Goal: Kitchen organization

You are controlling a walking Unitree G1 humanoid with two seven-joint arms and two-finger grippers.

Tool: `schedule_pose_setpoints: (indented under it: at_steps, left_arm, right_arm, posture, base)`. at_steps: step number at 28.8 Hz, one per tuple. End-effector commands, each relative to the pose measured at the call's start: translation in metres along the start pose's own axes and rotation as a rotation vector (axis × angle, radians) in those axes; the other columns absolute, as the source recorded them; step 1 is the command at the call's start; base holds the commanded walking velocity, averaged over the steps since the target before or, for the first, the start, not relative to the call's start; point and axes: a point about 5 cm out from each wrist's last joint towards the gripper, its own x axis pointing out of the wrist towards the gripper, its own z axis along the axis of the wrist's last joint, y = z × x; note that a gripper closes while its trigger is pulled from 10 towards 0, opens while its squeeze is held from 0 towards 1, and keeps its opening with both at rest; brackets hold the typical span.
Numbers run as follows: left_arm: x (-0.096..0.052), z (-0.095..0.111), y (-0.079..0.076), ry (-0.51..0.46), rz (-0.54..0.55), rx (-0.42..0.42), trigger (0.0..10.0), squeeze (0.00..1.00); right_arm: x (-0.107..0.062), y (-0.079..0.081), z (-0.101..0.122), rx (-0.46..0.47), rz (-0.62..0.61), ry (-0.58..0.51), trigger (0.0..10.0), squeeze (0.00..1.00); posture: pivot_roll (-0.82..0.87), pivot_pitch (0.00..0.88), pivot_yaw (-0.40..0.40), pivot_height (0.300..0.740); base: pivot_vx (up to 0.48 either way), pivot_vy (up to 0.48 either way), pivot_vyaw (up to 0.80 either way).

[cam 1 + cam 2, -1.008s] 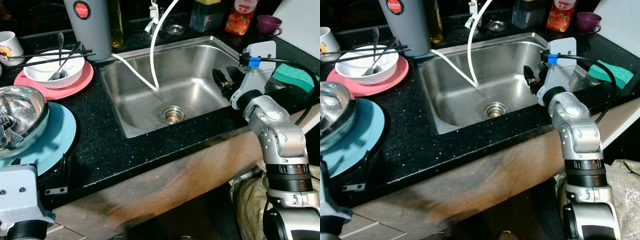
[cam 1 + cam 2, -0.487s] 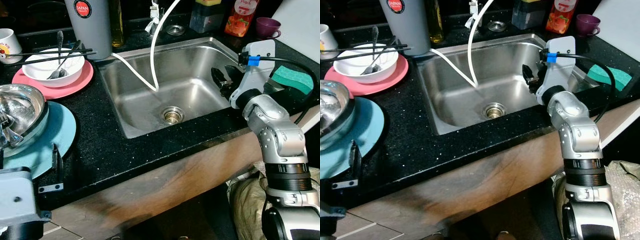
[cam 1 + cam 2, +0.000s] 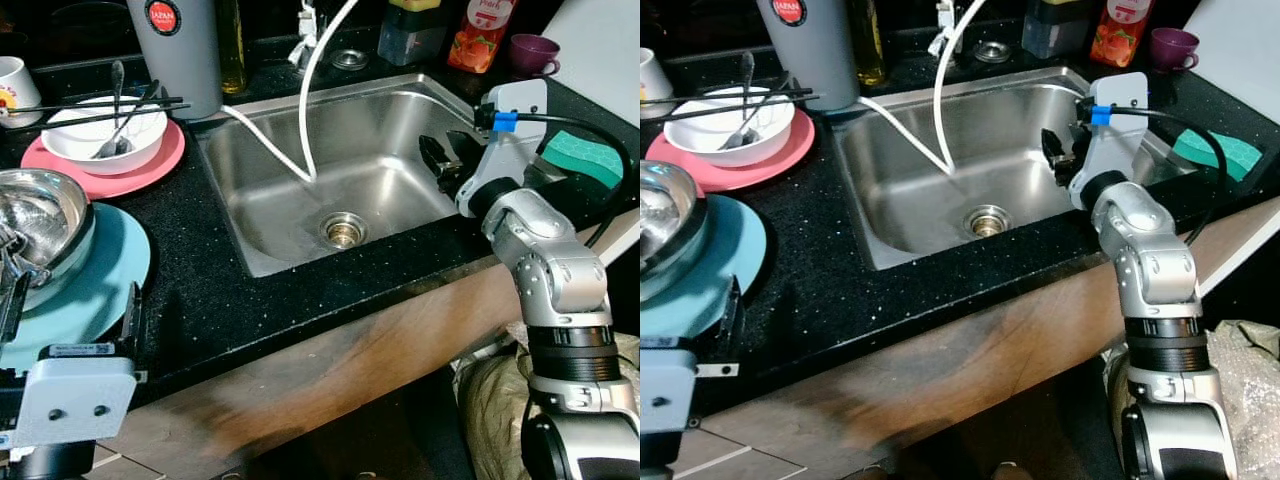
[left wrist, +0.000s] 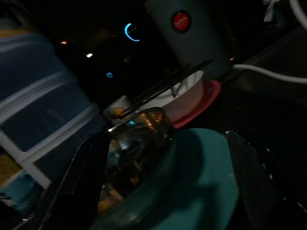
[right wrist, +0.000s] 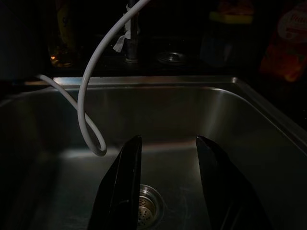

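Note:
A steel bowl [image 3: 35, 225] sits on a teal plate [image 3: 105, 275] at the left of the black counter. My left gripper [image 3: 72, 308] stands open at the plate's near edge, its fingers spread on either side of the plate's front, holding nothing. Behind, a white bowl [image 3: 100, 135] with a spoon and chopsticks rests on a pink plate [image 3: 155, 165]. My right gripper [image 5: 168, 191] hangs open and empty over the right side of the steel sink [image 3: 400, 110], pointing level toward the sink's back.
A white hose [image 3: 308, 100] loops down into the sink. A grey canister [image 3: 185, 50], a mug [image 3: 15, 90], bottles and a purple cup [image 3: 533, 50] line the back. A green sponge [image 3: 580, 155] lies right of the sink. The counter's front edge is close below.
My left gripper has come up and forward to the teal plate's front edge, both fingers now showing. The right arm has barely moved.

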Motion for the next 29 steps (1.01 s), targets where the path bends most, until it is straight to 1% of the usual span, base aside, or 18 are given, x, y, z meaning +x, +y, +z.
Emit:
schedule_pose_setpoints:
  at_steps: [1,3,4,5,7,8,11,15,17,22,23,24,25,26,28,29]
  left_arm:
    - [0.0,-0.002,0.001,-0.006,0.0,0.041,10.0,0.0]
    - [0.003,-0.002,0.003,-0.021,0.011,0.071,10.0,0.0]
    - [0.003,-0.002,0.003,-0.021,0.011,0.071,10.0,0.0]
    - [0.005,-0.005,0.008,-0.014,0.033,0.114,10.0,0.0]
    - [0.005,-0.006,0.009,-0.009,0.041,0.129,10.0,0.0]
    - [0.005,-0.006,0.009,-0.009,0.041,0.129,10.0,0.0]
    - [0.01,-0.011,0.009,-0.014,0.017,0.172,10.0,0.0]
    - [0.014,-0.013,0.008,-0.019,0.002,0.195,10.0,0.0]
    - [0.017,-0.016,0.007,-0.008,-0.008,0.211,10.0,0.0]
    - [0.02,-0.02,0.006,0.005,-0.02,0.227,10.0,0.0]
    - [0.021,-0.021,0.006,0.009,-0.021,0.229,9.1,0.0]
    - [0.021,-0.021,0.006,0.009,-0.021,0.229,9.1,0.0]
    - [0.022,-0.021,0.006,0.01,-0.022,0.229,5.8,0.0]
    - [0.023,-0.021,0.006,0.01,-0.021,0.227,3.8,0.0]
    - [0.023,-0.021,0.006,0.01,-0.021,0.227,3.8,0.0]
    - [0.023,-0.021,0.006,0.01,-0.021,0.225,3.5,0.0]
  right_arm:
    - [0.0,-0.002,0.001,-0.006,-0.009,-0.005,10.0,0.0]
    - [0.001,-0.002,0.002,-0.006,-0.006,-0.005,10.0,0.0]
    - [0.001,-0.002,0.002,-0.006,-0.006,-0.005,10.0,0.0]
    - [0.001,-0.002,0.002,-0.007,-0.004,-0.005,10.0,0.0]
    - [0.002,-0.002,0.002,-0.007,-0.004,-0.005,10.0,0.0]
    - [0.002,-0.002,0.002,-0.007,-0.004,-0.005,10.0,0.0]
    - [0.002,-0.002,0.003,-0.006,-0.002,-0.006,10.0,0.0]
    - [0.003,-0.001,0.003,-0.005,0.001,-0.005,10.0,0.0]
    - [0.003,0.0,0.003,-0.005,0.004,-0.005,10.0,0.0]
    - [0.003,0.0,0.003,-0.005,0.006,-0.007,10.0,0.0]
    - [0.003,0.0,0.004,-0.004,0.006,-0.008,10.0,0.0]
    - [0.003,0.0,0.004,-0.004,0.006,-0.008,10.0,0.0]
    - [0.003,0.0,0.004,-0.005,0.005,-0.008,10.0,0.0]
    - [0.003,0.0,0.004,-0.005,0.004,-0.008,10.0,0.0]
    - [0.003,0.0,0.004,-0.005,0.004,-0.008,10.0,0.0]
    - [0.003,-0.001,0.004,-0.005,0.004,-0.008,10.0,0.0]
  posture:
    - [0.05,0.099,-0.062,0.74]
    - [0.05,0.101,-0.062,0.74]
    - [0.05,0.101,-0.062,0.74]
    - [0.05,0.102,-0.063,0.74]
    - [0.05,0.103,-0.064,0.74]
    - [0.05,0.103,-0.064,0.74]
    - [0.05,0.103,-0.067,0.74]
    - [0.05,0.103,-0.067,0.74]
    - [0.05,0.102,-0.065,0.74]
    - [0.04,0.102,-0.063,0.74]
    - [0.04,0.102,-0.063,0.74]
    - [0.04,0.102,-0.063,0.74]
    - [0.04,0.102,-0.063,0.74]
    - [0.04,0.103,-0.063,0.74]
    - [0.04,0.103,-0.063,0.74]
    - [0.05,0.103,-0.063,0.74]
  base:
    - [0.0,0.0,0.0]
    - [0.0,0.0,0.0]
    - [0.0,0.0,0.0]
    - [0.0,0.0,0.0]
    - [0.0,0.0,0.0]
    - [0.0,0.0,0.0]
    - [0.0,0.0,0.0]
    - [0.0,0.0,0.0]
    - [0.0,0.0,0.0]
    - [0.0,0.0,0.0]
    - [0.0,0.0,0.0]
    - [0.0,0.0,0.0]
    - [0.0,0.0,0.0]
    - [0.0,0.0,0.0]
    - [0.0,0.0,0.0]
    - [0.0,0.0,0.0]
